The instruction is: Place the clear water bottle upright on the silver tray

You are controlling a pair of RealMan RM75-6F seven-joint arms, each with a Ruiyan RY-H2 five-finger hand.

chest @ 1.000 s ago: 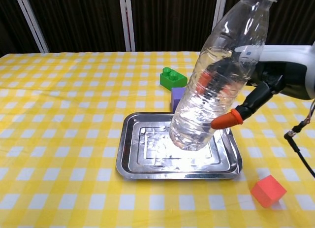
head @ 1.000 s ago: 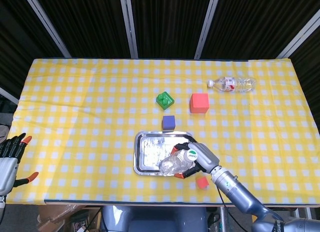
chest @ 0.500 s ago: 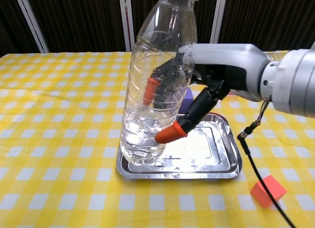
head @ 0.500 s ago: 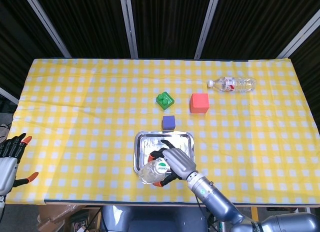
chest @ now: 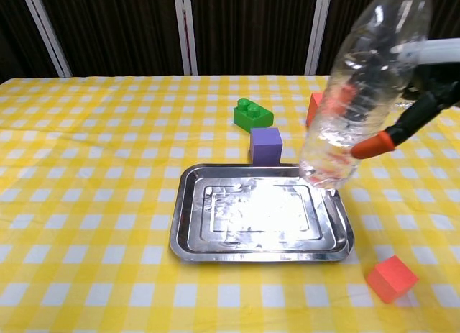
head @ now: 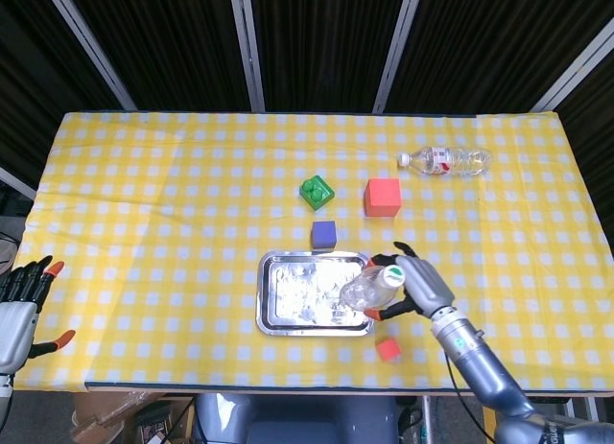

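My right hand point(head: 420, 286) point(chest: 424, 81) grips the clear water bottle point(head: 370, 287) point(chest: 363, 88), which has a white cap with a green mark. The bottle hangs tilted in the air, its base over the right rim of the silver tray point(head: 278, 315) point(chest: 188, 236) and its cap leaning to the right. Whether the base touches the rim I cannot tell. The tray lies bare near the table's front edge. My left hand point(head: 21, 300) hovers off the table's left front corner with fingers spread, holding nothing.
A purple cube point(head: 323, 234) point(chest: 266, 144) sits just behind the tray, a green brick point(head: 316, 191) point(chest: 253, 114) and a big red cube point(head: 383, 197) farther back. A small red cube point(head: 388, 348) point(chest: 391, 277) lies right of the tray's front. A second, labelled bottle point(head: 445, 160) lies at the far right.
The right hand has swung the bottle from over the tray's left front corner to its right edge. The left hand has stayed still.
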